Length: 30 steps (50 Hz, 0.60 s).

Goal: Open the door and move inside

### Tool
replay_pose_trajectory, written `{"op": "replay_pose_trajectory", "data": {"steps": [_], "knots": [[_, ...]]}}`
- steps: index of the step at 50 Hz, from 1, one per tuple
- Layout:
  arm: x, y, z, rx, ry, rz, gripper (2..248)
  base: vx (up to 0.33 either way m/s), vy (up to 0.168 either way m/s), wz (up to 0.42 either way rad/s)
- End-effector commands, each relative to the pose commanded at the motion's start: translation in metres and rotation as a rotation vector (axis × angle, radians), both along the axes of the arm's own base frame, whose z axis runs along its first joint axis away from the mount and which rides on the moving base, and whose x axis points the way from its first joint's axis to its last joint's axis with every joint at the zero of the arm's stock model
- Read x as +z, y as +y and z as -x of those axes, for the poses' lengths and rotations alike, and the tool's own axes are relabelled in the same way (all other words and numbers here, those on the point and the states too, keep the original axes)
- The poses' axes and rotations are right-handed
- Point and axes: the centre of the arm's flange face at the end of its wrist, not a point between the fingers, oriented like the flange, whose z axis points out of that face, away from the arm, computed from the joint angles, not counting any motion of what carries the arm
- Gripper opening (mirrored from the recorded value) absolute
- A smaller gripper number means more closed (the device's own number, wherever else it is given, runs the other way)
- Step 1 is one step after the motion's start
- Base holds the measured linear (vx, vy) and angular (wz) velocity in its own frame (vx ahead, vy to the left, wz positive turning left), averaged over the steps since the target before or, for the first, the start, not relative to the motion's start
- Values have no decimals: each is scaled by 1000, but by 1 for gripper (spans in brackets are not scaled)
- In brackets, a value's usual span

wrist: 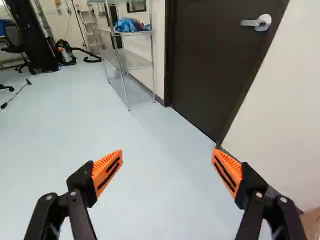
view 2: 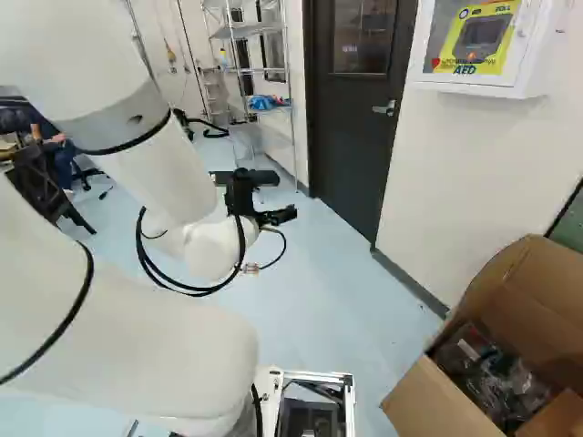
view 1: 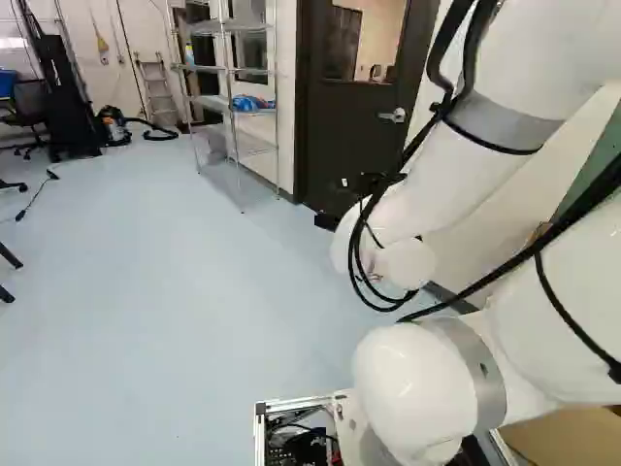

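While the hand [view 2: 275,197] hangs wide open, the dark brown door [view 2: 351,150] stands shut, with silvery lever [wrist: 260,22] and window [view 2: 363,36]

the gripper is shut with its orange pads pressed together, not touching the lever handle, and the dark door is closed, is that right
Not quite: the gripper is open. The wrist view shows its orange pads wide apart, not pressed together. The rest holds: it isn't touching the lever handle, and the dark door is closed.

Dk brown door [wrist: 215,65] w/ silvery handle [wrist: 262,22]; pale blue flr [wrist: 115,125]; orange/blk end effector [wrist: 167,167].
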Motion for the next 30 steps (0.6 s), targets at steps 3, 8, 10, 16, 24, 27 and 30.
{"op": "replay_pose_trajectory", "data": {"steps": [3, 8, 10, 16, 24, 27, 30], "knots": [[0, 0, 0, 0, 0, 0, 247, 23, -8, -46], [0, 0, 0, 0, 0, 0, 247, 87, 5, -19], [0, 0, 0, 0, 0, 0, 247, 143, 51, -10], [0, 0, 0, 0, 0, 0, 247, 159, 58, -1], [0, 0, 0, 0, 0, 0, 247, 184, 68, -15], [0, 0, 0, 0, 0, 0, 247, 185, 67, -20], [0, 0, 0, 0, 0, 0, 247, 187, 69, -13]]}}
